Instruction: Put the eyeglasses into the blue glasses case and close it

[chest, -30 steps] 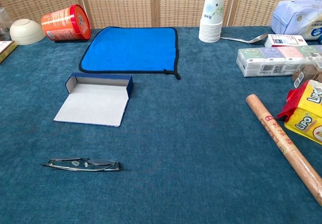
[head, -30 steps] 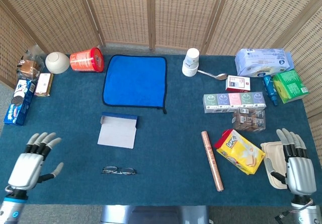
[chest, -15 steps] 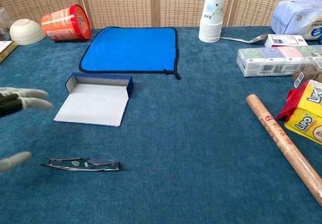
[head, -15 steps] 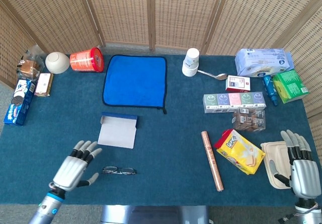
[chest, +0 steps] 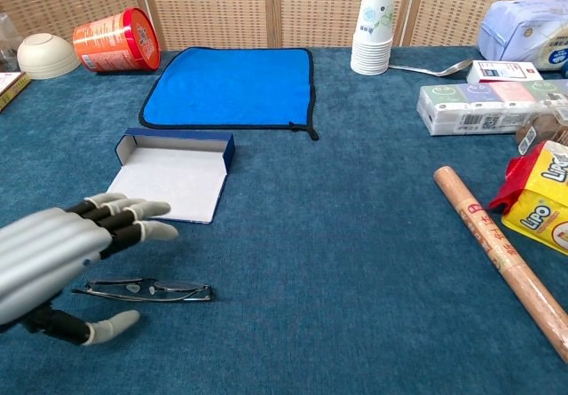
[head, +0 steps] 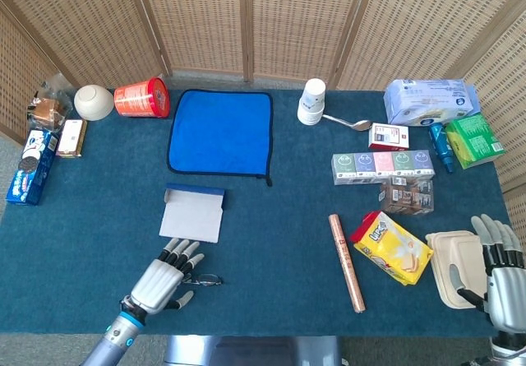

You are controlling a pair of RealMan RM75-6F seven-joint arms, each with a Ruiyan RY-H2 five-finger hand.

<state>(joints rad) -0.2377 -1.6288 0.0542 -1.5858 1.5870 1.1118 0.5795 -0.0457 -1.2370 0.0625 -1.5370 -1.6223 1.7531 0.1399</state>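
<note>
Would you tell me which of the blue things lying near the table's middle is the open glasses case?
The blue glasses case, nearer the left hand: its pale lid lies folded flat. The other, the blue cloth, is a flat black-edged square farther back.

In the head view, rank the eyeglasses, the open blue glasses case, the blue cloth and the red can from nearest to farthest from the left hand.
From the left hand:
1. Eyeglasses, directly beside and partly under it.
2. Blue glasses case, just beyond the fingertips.
3. Blue cloth, farther back, mid-table.
4. Red can, on its side at the back left.
</note>
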